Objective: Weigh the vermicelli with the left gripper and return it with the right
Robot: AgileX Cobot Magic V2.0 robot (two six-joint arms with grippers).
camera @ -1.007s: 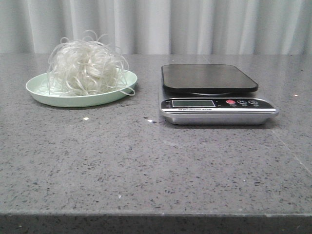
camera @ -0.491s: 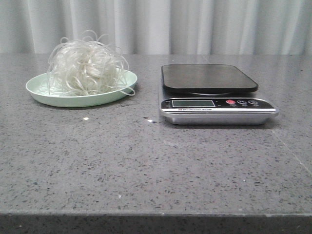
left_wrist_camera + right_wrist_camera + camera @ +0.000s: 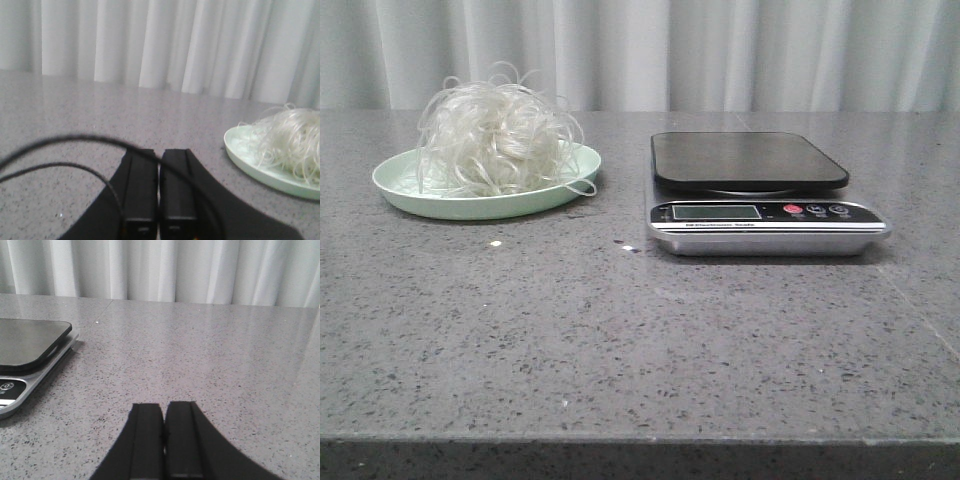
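No legible text, scale [image 3: 760, 190] label blurred.

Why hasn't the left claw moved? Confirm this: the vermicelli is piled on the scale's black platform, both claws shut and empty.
One thing is wrong: the vermicelli is piled on the pale green plate, left of the scale, whose black platform is bare, as the front view shows. The rest holds: the left claw and right claw are shut and empty.

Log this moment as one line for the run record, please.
stage: not started | vermicelli: on green plate | scale: platform bare | left gripper: shut, empty | right gripper: shut, empty
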